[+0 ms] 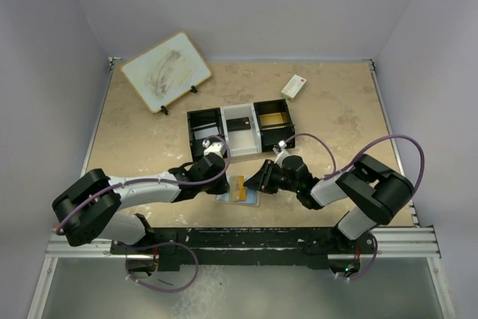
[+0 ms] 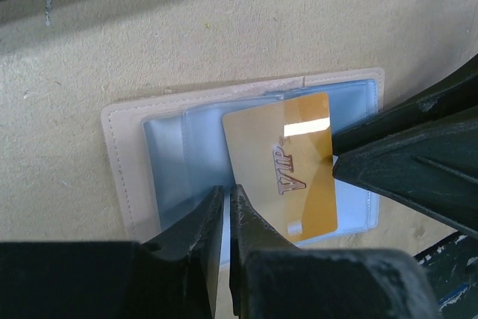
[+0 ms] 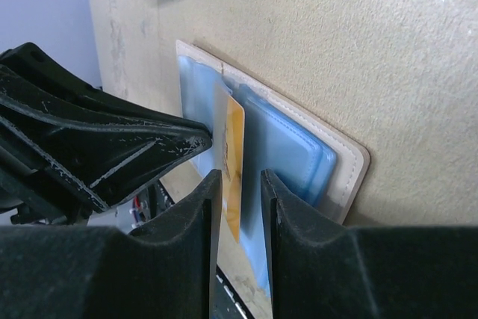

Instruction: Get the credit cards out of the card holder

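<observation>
So the holder lies open on the worktop between both arms. Looks like the left gripper, fingers together, is pinning its edge so the right gripper, jaws apart astride the gold card, can pull it free.
</observation>
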